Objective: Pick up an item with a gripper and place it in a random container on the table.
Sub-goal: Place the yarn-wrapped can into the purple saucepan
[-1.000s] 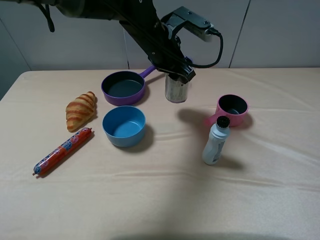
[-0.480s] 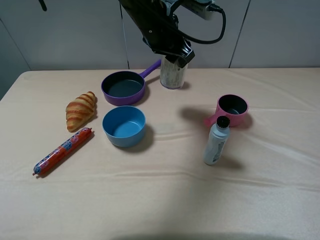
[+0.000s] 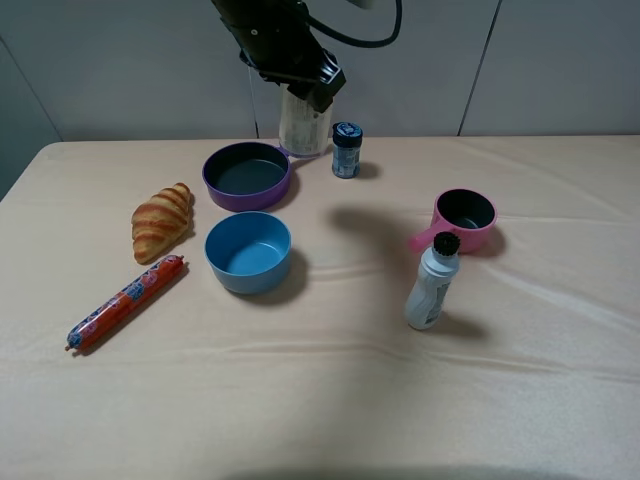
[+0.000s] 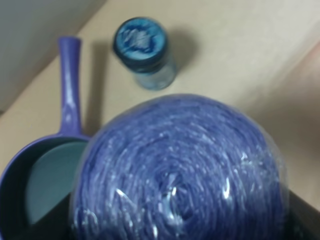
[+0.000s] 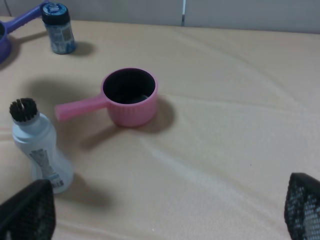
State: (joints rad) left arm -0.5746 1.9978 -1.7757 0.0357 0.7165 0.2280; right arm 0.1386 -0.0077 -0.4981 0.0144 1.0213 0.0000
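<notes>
My left gripper [image 3: 297, 82] is shut on the clear jar [image 3: 303, 126] and holds it in the air just behind the right rim of the purple frying pan [image 3: 247, 175]. In the left wrist view the jar's purple lid [image 4: 180, 170] fills the frame, with the pan [image 4: 27, 185] and its long handle beside it below. The gripper's fingers show on both sides of the jar. My right gripper [image 5: 165, 220] is open and empty above the beige table [image 3: 400, 400]; it is out of the exterior view.
A small blue jar [image 3: 346, 150] stands just right of the held jar. A pink saucepan [image 3: 463, 218] and a white squeeze bottle [image 3: 432, 282] are at the right. A blue bowl [image 3: 248, 250], a croissant [image 3: 162, 220] and a sausage [image 3: 125, 302] lie at the left.
My left arm has lifted the jar and carried it up and to the left, toward the purple pan. The small blue jar has come into view.
</notes>
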